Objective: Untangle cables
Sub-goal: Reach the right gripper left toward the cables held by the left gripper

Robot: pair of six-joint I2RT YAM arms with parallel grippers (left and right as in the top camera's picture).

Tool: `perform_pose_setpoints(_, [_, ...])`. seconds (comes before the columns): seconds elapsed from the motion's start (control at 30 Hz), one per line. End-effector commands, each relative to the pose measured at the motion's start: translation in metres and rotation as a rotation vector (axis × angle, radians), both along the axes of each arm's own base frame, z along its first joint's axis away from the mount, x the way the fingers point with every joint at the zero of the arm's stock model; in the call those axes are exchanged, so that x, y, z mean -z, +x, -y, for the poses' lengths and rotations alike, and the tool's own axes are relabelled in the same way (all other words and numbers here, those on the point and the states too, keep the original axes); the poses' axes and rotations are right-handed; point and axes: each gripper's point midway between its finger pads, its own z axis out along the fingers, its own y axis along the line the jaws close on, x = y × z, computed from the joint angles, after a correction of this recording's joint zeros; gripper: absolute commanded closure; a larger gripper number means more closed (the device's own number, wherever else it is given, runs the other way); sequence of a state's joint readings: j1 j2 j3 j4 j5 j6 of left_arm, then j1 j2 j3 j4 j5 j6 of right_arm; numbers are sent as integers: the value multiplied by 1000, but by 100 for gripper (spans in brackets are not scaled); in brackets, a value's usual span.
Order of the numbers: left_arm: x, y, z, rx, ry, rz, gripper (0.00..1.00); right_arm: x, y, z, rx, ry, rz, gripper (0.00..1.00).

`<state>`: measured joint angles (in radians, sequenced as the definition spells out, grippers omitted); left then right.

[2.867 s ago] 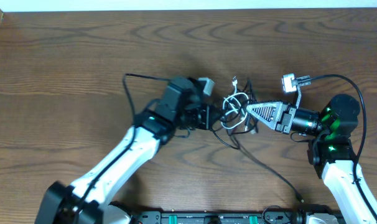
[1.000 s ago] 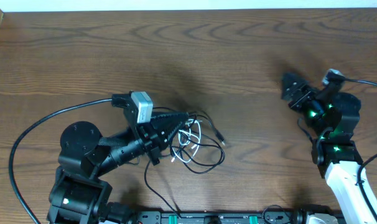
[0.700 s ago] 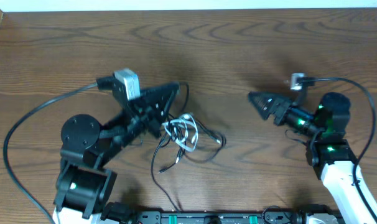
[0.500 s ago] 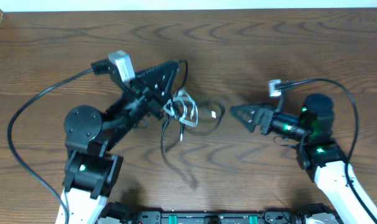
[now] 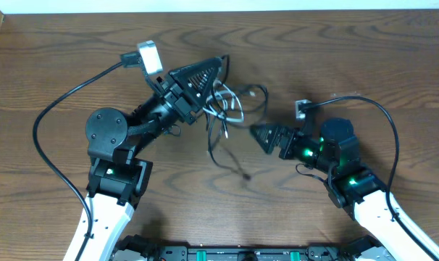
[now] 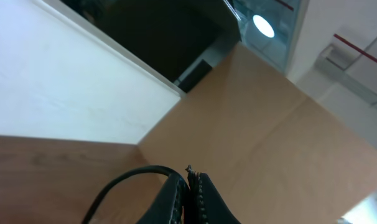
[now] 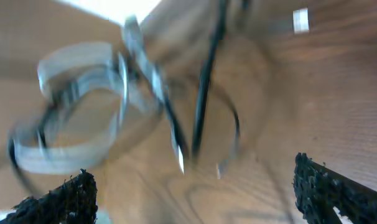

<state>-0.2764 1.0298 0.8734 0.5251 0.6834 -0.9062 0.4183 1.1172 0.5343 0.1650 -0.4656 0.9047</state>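
Note:
The cables form a tangled bunch of black and white loops that hangs from my left gripper, which is raised above the table and shut on a black strand. One black tail trails down to the tabletop. In the left wrist view the fingers are pressed together with a black cable curving out between them. My right gripper stands open just right of the bunch and points at it. The right wrist view is blurred, with white loops and a black strand ahead of the open right gripper.
The wooden table stretches all round. Thick black arm cords loop at the left and right. A brown board and white wall fill the left wrist view.
The left gripper has carried the bunch up and towards the far side, with one black tail dragging behind. The right arm has swung left towards the bunch, and its gripper has opened wide.

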Motion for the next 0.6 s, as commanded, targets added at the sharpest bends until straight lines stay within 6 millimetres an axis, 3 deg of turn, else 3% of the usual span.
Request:
perform_pose_setpoints(0.0, [-8, -15, 6, 74, -5, 17, 92, -8, 16, 8, 156, 90, -71, 1])
perform_pose_setpoints(0.2, [-17, -22, 10, 111, -52, 11, 92, -22, 20, -2, 137, 140, -21, 1])
perform_pose_setpoints(0.4, [-31, -34, 17, 145, -71, 82, 91, 1, 4, -29, 38, 114, -93, 1])
perform_pose_setpoints(0.47, [-31, -34, 17, 144, -71, 83, 89, 10, -5, -40, -10, 105, -123, 12])
perform_pose_setpoints(0.57, [-28, -32, 18, 144, -65, 72, 88, 15, -14, -53, -57, 100, -137, 42])
